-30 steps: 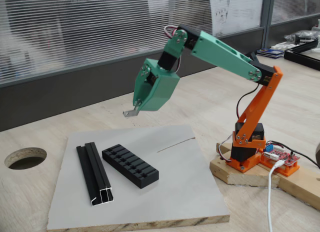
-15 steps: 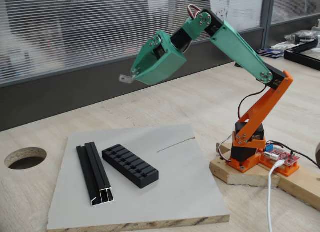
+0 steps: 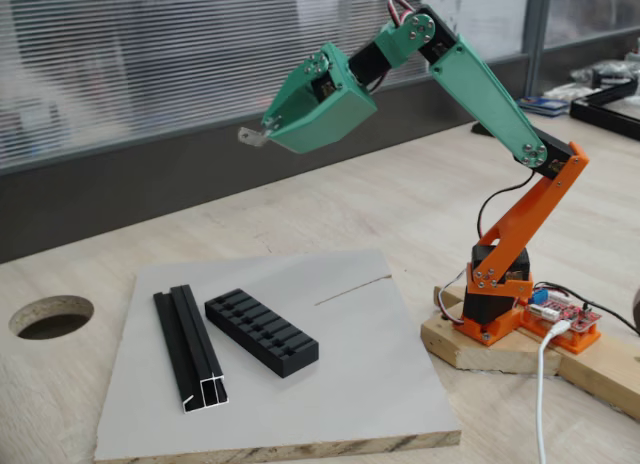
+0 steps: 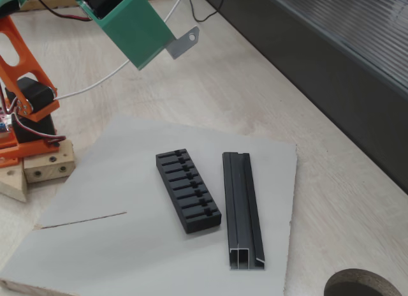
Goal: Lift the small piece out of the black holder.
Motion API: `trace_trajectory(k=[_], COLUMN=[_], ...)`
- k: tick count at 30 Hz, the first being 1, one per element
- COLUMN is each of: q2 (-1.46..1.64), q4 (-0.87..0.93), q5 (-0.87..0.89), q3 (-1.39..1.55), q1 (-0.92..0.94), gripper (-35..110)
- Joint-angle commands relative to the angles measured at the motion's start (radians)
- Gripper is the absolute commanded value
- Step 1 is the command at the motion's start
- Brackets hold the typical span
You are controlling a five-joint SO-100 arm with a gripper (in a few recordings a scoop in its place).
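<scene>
Small piece (image 3: 256,136), a grey metal bracket, sits pinched at the tip of the green gripper (image 3: 268,131) in a fixed view, high above the grey board (image 3: 370,384) and well clear of the black holder (image 3: 261,331). That holder lies flat on the board with its row of slots facing up, and nothing can be made out in them from here. Just beside the holder, on its left, lies a longer black grooved rail (image 3: 189,348), at an angle to it and apart from it. The board's right half is bare, and a round hole (image 3: 50,315) in the wooden table (image 3: 420,204) lies beyond the board's left edge. From the other fixed view, the small piece (image 4: 183,42) juts from the gripper (image 4: 167,48) with a hole through its flat tab, a detail less clear in the first. Below, the black holder (image 4: 188,190) shows its slots more plainly, all looking unfilled, with the rail (image 4: 241,210) to its right.
</scene>
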Motion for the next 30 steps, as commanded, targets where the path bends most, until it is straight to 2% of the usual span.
trace_trajectory(k=[1, 30], q2=[0.038, 0.037], q4=[0.008, 0.008], q5=[0.008, 0.008], q3=[-0.029, -0.018], q1=[-0.015, -0.017], gripper=[4, 4])
